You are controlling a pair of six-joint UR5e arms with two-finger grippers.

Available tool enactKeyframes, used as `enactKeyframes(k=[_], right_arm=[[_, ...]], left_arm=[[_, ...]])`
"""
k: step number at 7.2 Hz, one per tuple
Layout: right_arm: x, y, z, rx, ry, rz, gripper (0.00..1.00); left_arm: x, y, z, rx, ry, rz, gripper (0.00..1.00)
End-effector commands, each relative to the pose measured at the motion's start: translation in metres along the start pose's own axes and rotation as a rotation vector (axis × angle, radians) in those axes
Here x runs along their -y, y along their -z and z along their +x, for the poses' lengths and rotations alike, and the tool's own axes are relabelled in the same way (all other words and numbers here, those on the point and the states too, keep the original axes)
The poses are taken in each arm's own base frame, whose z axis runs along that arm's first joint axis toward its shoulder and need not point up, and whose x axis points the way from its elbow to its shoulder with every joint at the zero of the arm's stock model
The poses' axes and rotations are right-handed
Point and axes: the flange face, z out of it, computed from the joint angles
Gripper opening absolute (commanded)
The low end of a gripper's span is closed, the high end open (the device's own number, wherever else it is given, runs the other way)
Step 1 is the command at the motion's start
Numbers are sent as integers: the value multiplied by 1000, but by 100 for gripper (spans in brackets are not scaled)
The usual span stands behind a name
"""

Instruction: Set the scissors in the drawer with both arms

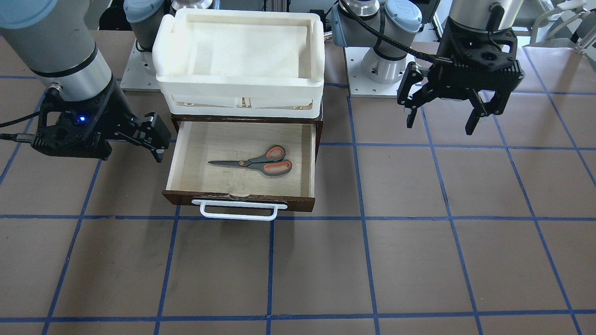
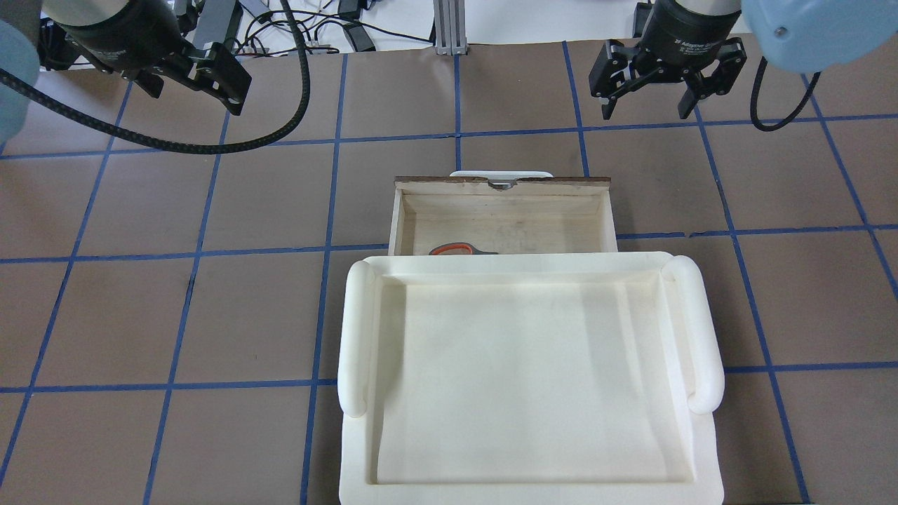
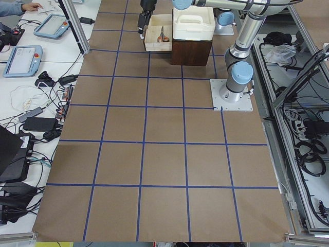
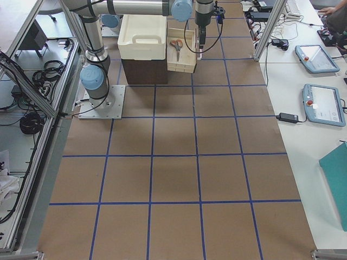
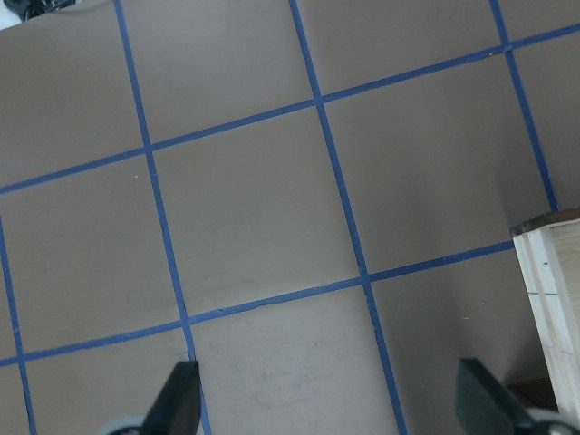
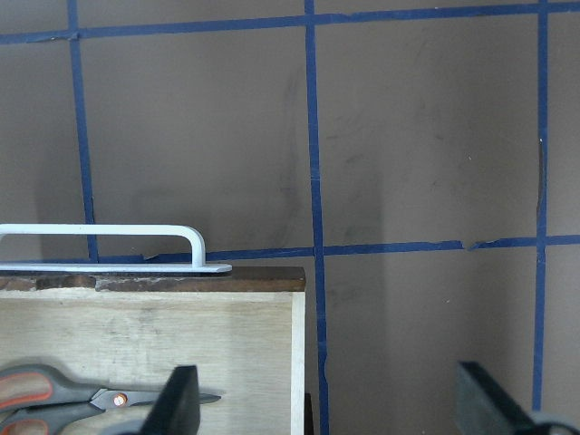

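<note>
The scissors [image 1: 260,164] lie flat in the open drawer [image 1: 240,199], blades toward my right side. In the overhead view only an orange-lined handle loop [image 2: 452,249] shows past the tray, inside the drawer [image 2: 501,184]. My right gripper [image 1: 158,144] is open and empty, hovering just beside the drawer's right wall; it also shows in the overhead view [image 2: 645,111]. Its wrist view shows the scissors [image 6: 54,394] and the white handle [image 6: 109,234]. My left gripper [image 1: 440,125] is open and empty, well off the drawer's left side, and shows in the overhead view [image 2: 231,95].
A white foam tray [image 1: 240,83] sits on top of the dark cabinet, above the drawer, and covers the drawer's rear part from overhead [image 2: 351,330]. The brown table top has a blue tape grid. The drawer corner [image 5: 553,290] shows at the left wrist view's right edge.
</note>
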Motion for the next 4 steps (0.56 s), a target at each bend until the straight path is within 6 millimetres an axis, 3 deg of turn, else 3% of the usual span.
enactKeyframes(k=[1,4], right_arm=[[-2,-2,0,-5,0,-6,100],[-4,-9,0,-6,12,-15,100]], left_arm=[[-6,0,16,-164,175,-35,100],[-12,-6,14,-112,213,-93,100]])
